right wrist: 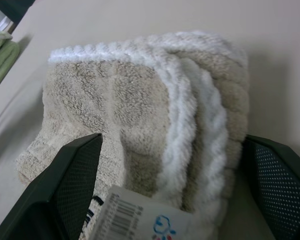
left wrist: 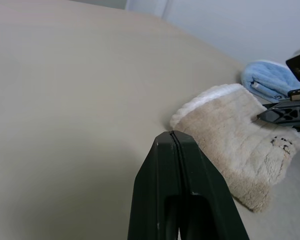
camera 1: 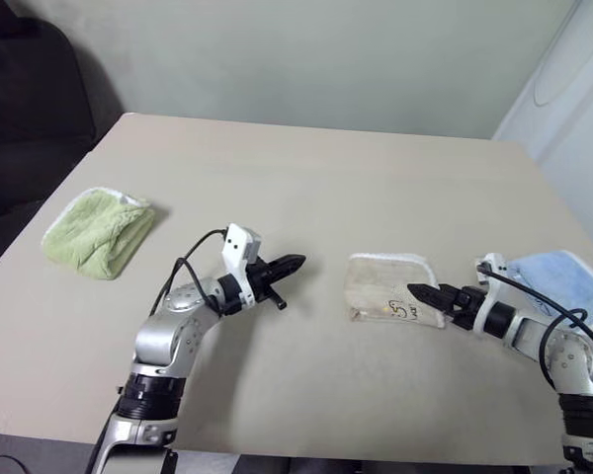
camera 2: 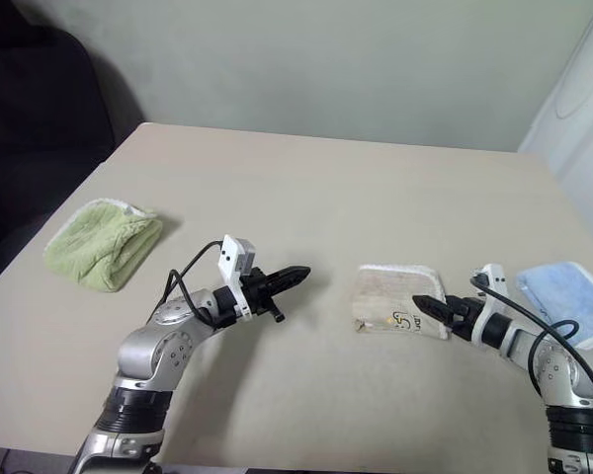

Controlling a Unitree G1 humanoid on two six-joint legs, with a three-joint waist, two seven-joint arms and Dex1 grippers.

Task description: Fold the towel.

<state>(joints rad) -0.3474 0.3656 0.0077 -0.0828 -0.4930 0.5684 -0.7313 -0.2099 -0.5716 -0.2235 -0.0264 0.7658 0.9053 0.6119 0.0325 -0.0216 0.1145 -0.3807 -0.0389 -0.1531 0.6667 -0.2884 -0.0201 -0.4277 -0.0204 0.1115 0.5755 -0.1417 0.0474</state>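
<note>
The folded beige terry towel with white corded edging point(camera 1: 393, 289) lies on the pale beige counter point(camera 1: 316, 178), at about four o'clock from the counter's centre, its white barcode label point(right wrist: 135, 218) facing my right tool. My right tool point(camera 1: 422, 292) is released, its two fingers spread on either side of the folded stack. My left tool point(camera 1: 295, 264) is clenched on nothing, at nine o'clock from the towel, apart from it. A light blue cloth point(camera 1: 563, 279) lies at three o'clock from the towel; a light green terry cloth point(camera 1: 97, 231) lies well apart at nine o'clock.
</note>
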